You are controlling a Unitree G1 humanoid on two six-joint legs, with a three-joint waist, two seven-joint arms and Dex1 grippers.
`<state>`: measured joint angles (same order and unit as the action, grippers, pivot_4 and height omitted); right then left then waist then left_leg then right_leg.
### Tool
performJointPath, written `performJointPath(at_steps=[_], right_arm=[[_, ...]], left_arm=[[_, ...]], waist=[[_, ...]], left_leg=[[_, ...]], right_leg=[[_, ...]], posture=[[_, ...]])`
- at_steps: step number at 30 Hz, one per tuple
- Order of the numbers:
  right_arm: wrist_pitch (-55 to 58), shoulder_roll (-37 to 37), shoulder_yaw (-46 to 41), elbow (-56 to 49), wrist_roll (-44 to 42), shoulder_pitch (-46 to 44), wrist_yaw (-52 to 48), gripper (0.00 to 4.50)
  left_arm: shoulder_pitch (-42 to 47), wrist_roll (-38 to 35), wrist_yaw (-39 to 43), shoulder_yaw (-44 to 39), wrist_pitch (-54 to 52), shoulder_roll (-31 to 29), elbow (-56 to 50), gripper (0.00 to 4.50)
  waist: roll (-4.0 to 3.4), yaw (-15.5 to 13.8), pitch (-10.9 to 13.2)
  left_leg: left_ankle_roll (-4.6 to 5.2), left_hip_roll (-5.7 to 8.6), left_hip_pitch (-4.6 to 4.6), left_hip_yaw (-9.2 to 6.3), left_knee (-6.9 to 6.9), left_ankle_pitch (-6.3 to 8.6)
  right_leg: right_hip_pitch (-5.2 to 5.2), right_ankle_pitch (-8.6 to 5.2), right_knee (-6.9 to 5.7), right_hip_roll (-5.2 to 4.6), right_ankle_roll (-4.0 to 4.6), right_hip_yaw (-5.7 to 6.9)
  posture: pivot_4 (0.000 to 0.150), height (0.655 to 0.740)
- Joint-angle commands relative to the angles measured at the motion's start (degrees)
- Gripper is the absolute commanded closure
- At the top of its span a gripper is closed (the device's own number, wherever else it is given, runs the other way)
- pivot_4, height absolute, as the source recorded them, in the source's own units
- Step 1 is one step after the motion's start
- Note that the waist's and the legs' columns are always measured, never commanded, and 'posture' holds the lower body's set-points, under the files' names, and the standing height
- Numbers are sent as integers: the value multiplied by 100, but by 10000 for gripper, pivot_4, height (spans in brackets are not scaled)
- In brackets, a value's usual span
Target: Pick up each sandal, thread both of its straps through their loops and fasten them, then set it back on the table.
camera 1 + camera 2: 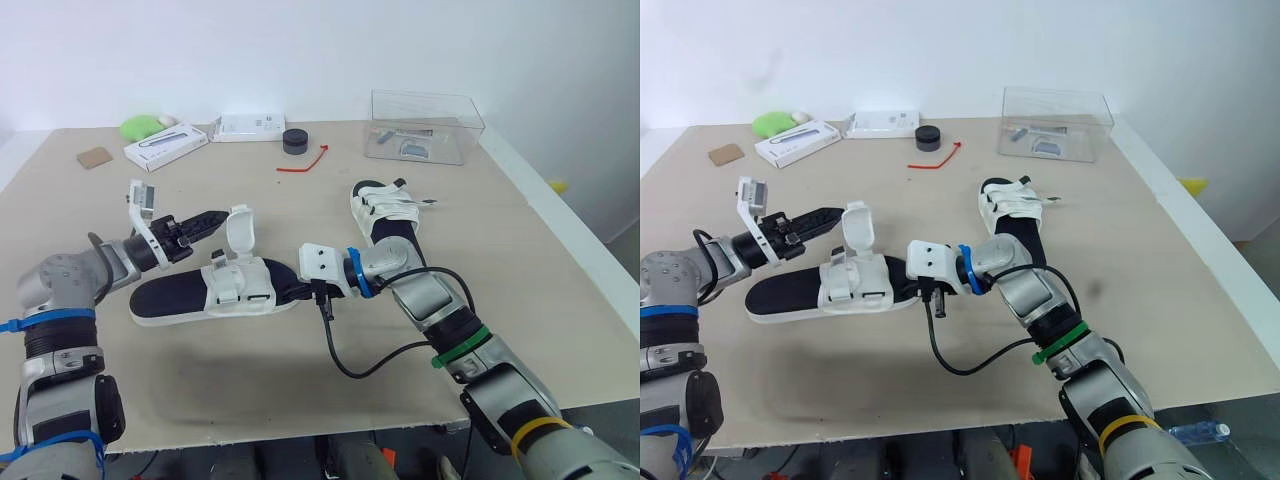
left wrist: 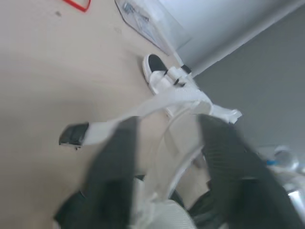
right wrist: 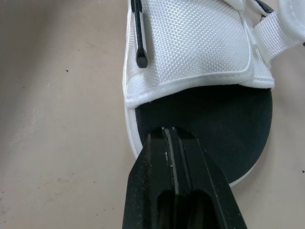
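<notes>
A white-strapped sandal with a black footbed (image 1: pixel 215 293) lies on its sole at the table's left centre. One wide strap (image 1: pixel 240 228) stands up loose from it. My left gripper (image 1: pixel 208 222) hovers just left of that strap, open, and in the left wrist view the strap (image 2: pixel 157 107) runs across just beyond the fingertips. My right gripper (image 3: pixel 167 136) is shut, with its tips pressed on the black footbed (image 3: pixel 214 119) at the sandal's right end. A second sandal (image 1: pixel 388 215) lies further right, behind my right forearm.
A clear plastic box (image 1: pixel 425 125) stands at the back right. A black round puck (image 1: pixel 295 140), a red cord (image 1: pixel 305 163), two white boxes (image 1: pixel 165 147) (image 1: pixel 248 127), a green object (image 1: pixel 140 127) and a brown coaster (image 1: pixel 95 157) line the back. The table's right edge (image 1: pixel 560 235) is close.
</notes>
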<state>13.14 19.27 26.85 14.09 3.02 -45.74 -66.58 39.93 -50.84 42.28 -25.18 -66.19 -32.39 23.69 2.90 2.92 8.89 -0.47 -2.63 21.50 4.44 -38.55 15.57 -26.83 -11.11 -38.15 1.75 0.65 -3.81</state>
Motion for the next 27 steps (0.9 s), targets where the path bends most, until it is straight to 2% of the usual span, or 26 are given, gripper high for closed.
performJointPath(at_steps=[1,2,3,15,22,27], right_arm=[[5,50,54,-43,68,68,-16,45000],[3,51,57,-45,67,70,-18,45000],[0,51,59,-43,66,69,-18,45000],[-71,87,89,-70,102,110,-3,45000],[-72,42,100,-65,114,113,22,45000],[-99,50,84,-30,145,89,47,45000]], left_arm=[[202,-391,-330,-418,-433,36,34,6647],[192,-400,-385,-395,-531,67,33,2786],[191,-438,-444,-408,-636,107,43,751],[660,-1273,-1524,-1550,-1427,659,730,751],[1005,-1164,-1940,-1712,-936,1014,1342,751],[1281,-916,-1996,-1640,-498,996,2102,751]], waist=[[0,-1,0],[0,-2,0],[1,-3,0],[2,-16,-1],[4,-13,-1],[4,-12,-1]], left_leg=[[-1,0,0,0,0,-1],[-1,1,0,0,0,-1],[-3,2,0,0,0,-2],[-8,5,0,-4,0,-4],[-30,12,0,-2,1,-15],[-33,17,0,-3,2,-17]], right_leg=[[0,0,0,-1,-1,0],[0,1,0,-1,-1,1],[0,1,0,-1,-2,0],[0,18,-1,-5,25,2],[1,22,-1,-4,16,0],[0,22,-1,-3,17,0]], posture=[[1500,7261],[1500,7261],[1500,7261],[1500,7261],[1500,7261],[1500,7261]])
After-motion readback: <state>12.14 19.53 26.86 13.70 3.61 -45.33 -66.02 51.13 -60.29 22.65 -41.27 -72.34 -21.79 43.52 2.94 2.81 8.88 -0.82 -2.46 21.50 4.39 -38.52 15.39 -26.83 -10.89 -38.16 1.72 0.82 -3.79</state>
